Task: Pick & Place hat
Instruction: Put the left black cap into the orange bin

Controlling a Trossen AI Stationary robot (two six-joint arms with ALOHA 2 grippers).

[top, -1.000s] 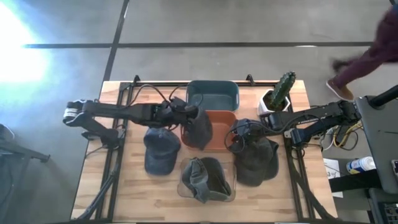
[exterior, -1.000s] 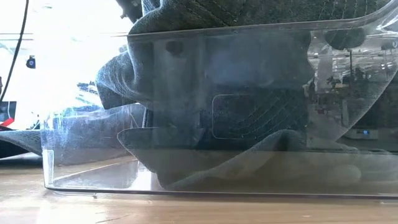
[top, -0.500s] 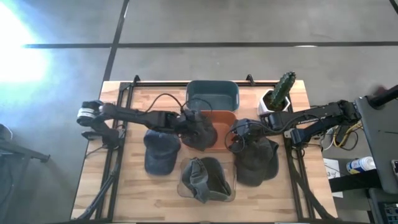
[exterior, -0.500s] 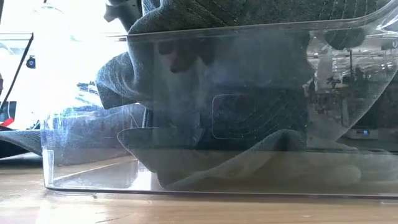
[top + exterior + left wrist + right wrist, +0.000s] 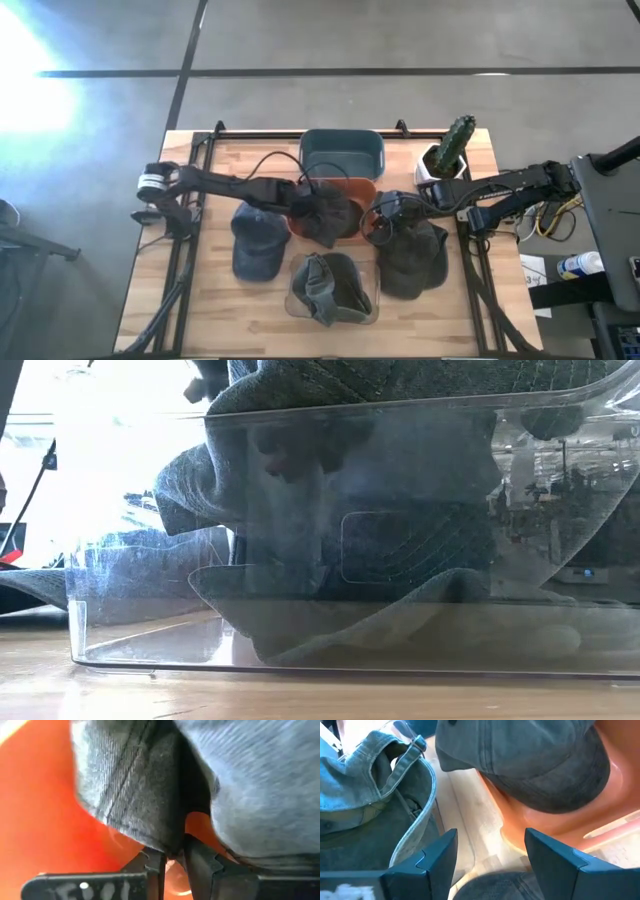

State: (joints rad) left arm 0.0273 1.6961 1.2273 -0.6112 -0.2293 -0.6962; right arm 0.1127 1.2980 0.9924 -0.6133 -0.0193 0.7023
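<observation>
My left gripper (image 5: 298,199) reaches from the table's left to the orange bin (image 5: 362,186) and is shut on a dark grey hat (image 5: 326,212), which hangs partly in that bin; the right wrist view shows the hat (image 5: 535,765) with its crown jutting out over the bin's rim. My right gripper (image 5: 384,216) is open and waits just right of the bin, above another dark hat (image 5: 412,258) that lies flat on the table. A blue-grey hat (image 5: 258,245) lies on the table to the left. My left gripper (image 5: 172,862) pinches an edge of the dark grey hat (image 5: 167,842) between its two fingers, where the cloth bunches into a fold. It comes from the table's left, slanting down. The hat spreads away from the fingers into the orange bin (image 5: 35,820).
A clear container (image 5: 372,303) near the front edge holds a grey-green hat (image 5: 325,285) and fills the low view (image 5: 380,610). A teal bin (image 5: 342,152) stands behind the orange one. A potted cactus (image 5: 452,148) stands at the far right.
My left gripper has moved toward the table's right and down, carrying the dark grey hat from the orange bin's left rim into the bin. The hat hung bunched below the fingers before; now it hangs spread out, partly in the bin. A person at the far right has left the view.
</observation>
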